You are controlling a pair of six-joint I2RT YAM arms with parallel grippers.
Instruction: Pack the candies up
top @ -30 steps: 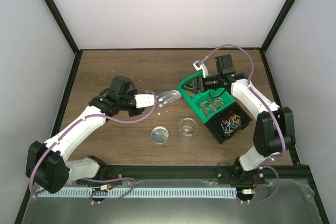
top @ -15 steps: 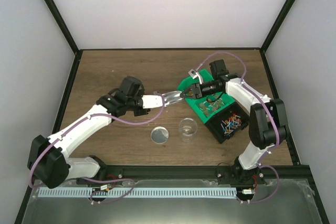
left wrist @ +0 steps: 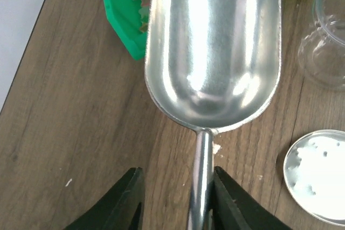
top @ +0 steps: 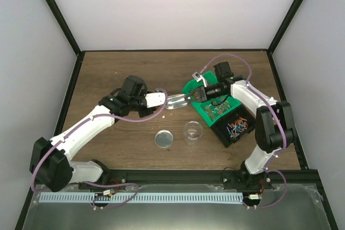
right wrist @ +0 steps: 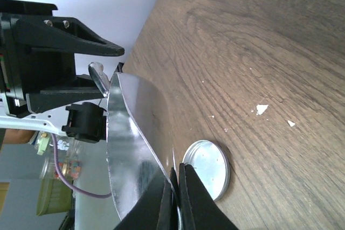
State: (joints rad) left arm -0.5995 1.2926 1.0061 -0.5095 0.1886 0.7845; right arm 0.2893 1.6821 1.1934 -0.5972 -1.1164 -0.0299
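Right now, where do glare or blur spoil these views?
Left wrist: white glare streaks the metal scoop. Right wrist: the scoop's near edge is blurred, the table beyond crisp. Top external: even light, soft shadows, candies too small to resolve.

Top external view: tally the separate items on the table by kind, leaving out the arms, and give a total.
metal scoop: 1
clear cup: 1
round lid: 1
green bin: 1
black bin: 1
candies: a heap in each bin, too small to count
Total: 5, not counting the candies
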